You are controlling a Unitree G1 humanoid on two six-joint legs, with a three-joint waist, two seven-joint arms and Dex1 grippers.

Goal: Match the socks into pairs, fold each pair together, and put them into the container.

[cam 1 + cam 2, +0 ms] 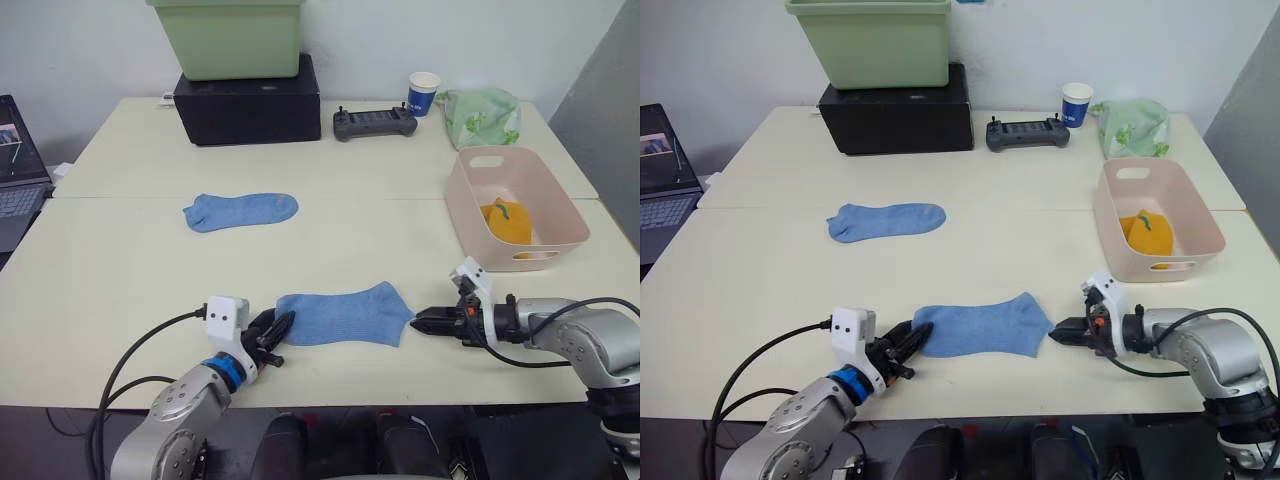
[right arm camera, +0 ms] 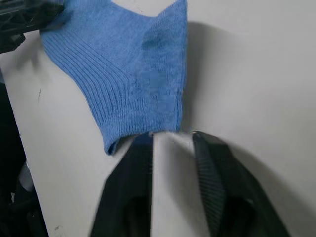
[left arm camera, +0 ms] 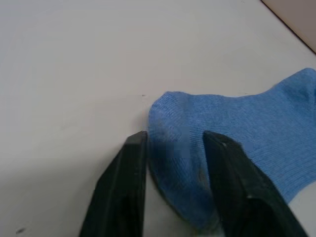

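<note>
A light blue sock (image 1: pixel 345 315) lies flat near the table's front edge, toe to the left and cuff to the right. My left gripper (image 1: pixel 283 322) is open, its two black fingers (image 3: pixel 133 158) straddling the toe end on the table. My right gripper (image 1: pixel 416 320) is open by a narrow gap, its tips at the cuff edge (image 2: pixel 163 129). A second light blue sock (image 1: pixel 240 211) lies further back on the left. The pink container (image 1: pixel 470 205) stands at the right with folded mustard-orange socks (image 1: pixel 508 222) inside.
A black box (image 1: pixel 248 105) with a light green tub (image 1: pixel 228 35) on top stands at the back. A black controller (image 1: pixel 374 122), a paper cup (image 1: pixel 423 93) and a green plastic bag (image 1: pixel 480 115) sit at the back right. A laptop (image 1: pixel 18 175) is beyond the left edge.
</note>
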